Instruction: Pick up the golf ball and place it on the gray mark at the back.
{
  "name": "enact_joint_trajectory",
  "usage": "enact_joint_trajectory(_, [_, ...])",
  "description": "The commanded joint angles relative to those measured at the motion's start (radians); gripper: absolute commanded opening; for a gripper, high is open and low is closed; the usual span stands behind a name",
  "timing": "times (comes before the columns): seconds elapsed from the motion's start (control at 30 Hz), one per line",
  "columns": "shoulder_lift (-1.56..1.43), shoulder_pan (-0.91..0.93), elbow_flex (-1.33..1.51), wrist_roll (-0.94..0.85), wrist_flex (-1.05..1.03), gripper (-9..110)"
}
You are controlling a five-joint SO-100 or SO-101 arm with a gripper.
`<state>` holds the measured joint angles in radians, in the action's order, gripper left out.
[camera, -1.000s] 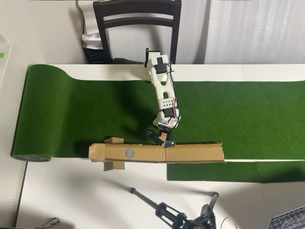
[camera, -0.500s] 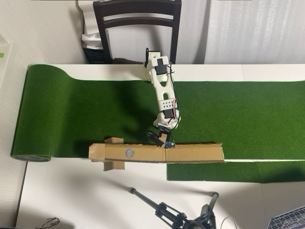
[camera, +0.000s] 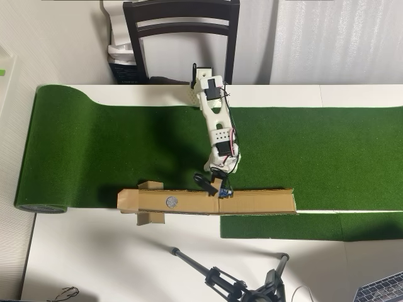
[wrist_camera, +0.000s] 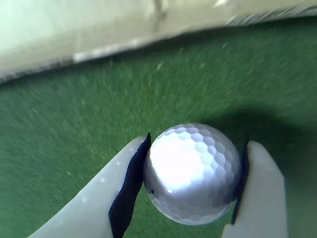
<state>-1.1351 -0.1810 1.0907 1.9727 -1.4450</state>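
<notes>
Clamping the golf ball [wrist_camera: 192, 173] between both pads, the gripper [wrist_camera: 190, 191] is sitting low in the wrist view over green turf [wrist_camera: 74, 124]. Pickup looks done; carrying to the gray mark [camera: 170, 202] on the cardboard strip [camera: 258, 202], lower centre overhead, is remaining.

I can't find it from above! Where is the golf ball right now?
In the wrist view the golf ball sits low in the middle, squeezed between the gripper fingers over green turf. From overhead it's hidden under the arm, beside the cardboard strip.
</notes>
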Motion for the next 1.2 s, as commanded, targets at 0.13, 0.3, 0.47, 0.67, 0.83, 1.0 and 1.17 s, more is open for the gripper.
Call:
enact_joint_trajectory(0.13, [-0.040, 0.144, -0.337, -0.060, -0.009, 20])
enact_joint_trajectory(0.3, [-0.025, 0.201, -0.460, -0.133, 0.017, 20])
enact_joint_trajectory(0.47, [-0.023, 0.245, -0.500, -0.233, 0.144, 20])
enact_joint_trajectory(0.67, [0.025, 0.272, -0.495, -0.325, 0.324, 20])
enact_joint_trajectory(0.83, [0.092, 0.272, -0.502, -0.365, 0.351, 20])
enact_joint_trajectory(1.0, [0.110, 0.270, -0.502, -0.439, 0.390, 20])
enact_joint_trajectory(1.17, [0.110, 0.270, -0.502, -0.485, 0.414, 20])
